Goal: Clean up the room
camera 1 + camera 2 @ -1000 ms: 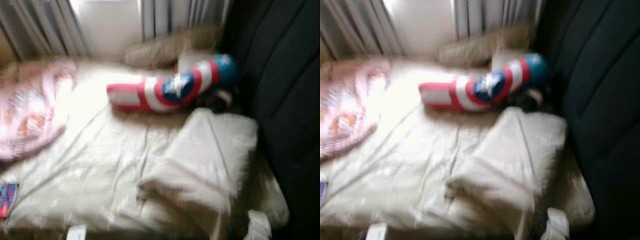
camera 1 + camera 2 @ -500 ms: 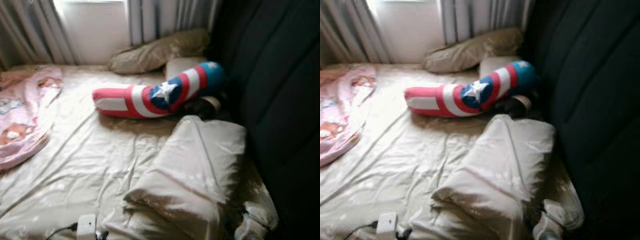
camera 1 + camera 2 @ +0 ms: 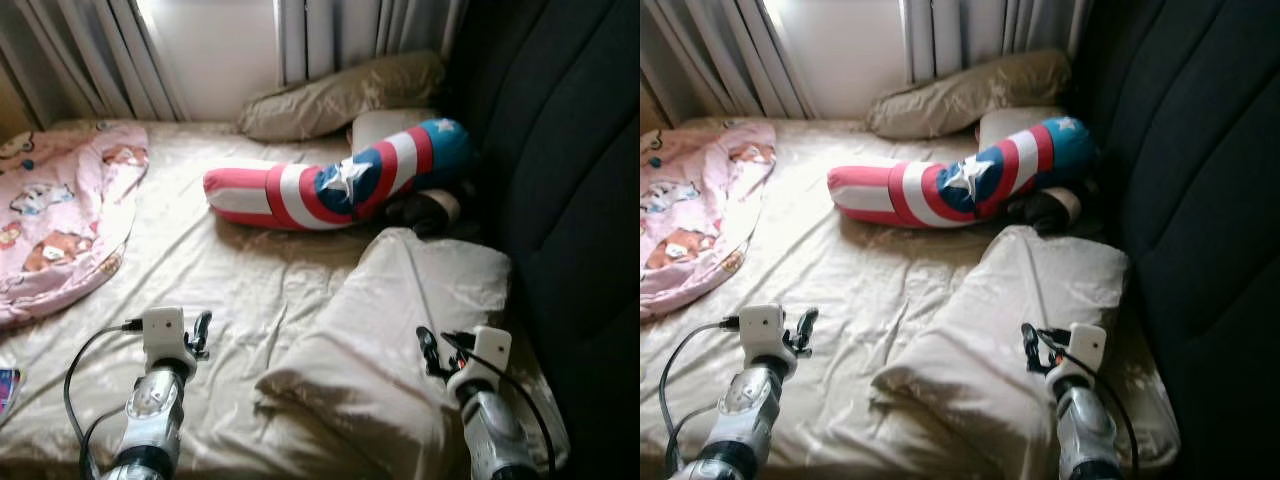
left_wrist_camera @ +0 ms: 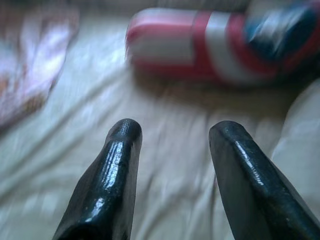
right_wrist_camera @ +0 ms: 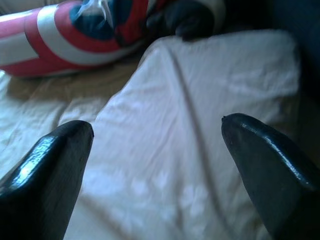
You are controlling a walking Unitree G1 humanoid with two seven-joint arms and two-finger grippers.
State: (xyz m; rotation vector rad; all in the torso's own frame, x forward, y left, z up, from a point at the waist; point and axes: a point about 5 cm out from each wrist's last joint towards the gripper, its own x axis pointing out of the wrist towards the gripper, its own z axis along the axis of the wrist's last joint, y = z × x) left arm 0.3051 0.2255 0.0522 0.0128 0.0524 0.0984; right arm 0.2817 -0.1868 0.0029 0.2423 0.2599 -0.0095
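Both arms have come up into the head views since the earlier frames, where only their tips showed at the bottom edge. Left gripper hovers over the wrinkled beige sheet, fingers parted, holding nothing. Right gripper hangs above the folded beige pillow, fingers spread wide, empty. Beyond lies the red, white and blue bolster, its blue end against the dark headboard. A pink blanket sits far left.
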